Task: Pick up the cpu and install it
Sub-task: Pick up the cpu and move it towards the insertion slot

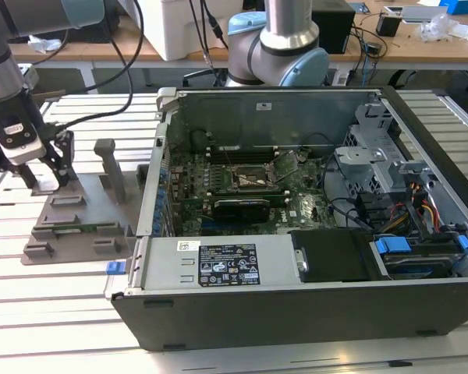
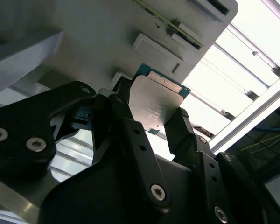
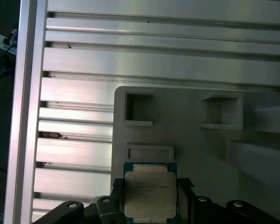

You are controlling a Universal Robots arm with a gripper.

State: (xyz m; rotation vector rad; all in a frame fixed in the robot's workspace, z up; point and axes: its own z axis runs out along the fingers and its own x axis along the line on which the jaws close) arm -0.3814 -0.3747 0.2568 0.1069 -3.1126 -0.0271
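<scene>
The cpu (image 2: pixel 151 105) (image 3: pixel 149 192) is a small square chip with a silvery top and a thin green rim. It sits between the two black fingers (image 2: pixel 177 127) of my gripper (image 2: pixel 147 111) (image 3: pixel 150 198), which press on its opposite edges. The chip is held above the grey holder plate (image 3: pixel 191 154), clear of it. In the exterior view my gripper (image 1: pixel 48 178) stands over that plate (image 1: pixel 78 222) at the exterior view's left, well apart from the open computer case (image 1: pixel 296 300). The motherboard socket (image 1: pixel 253 178) lies in the middle of the case.
The grey plate carries raised blocks and an upright post (image 1: pixel 109 167). A ribbed aluminium table (image 1: pixel 54 304) lies under everything. A second robot base (image 1: pixel 285 47) stands behind the case. Cables, a drive cage and black parts fill the case's right half.
</scene>
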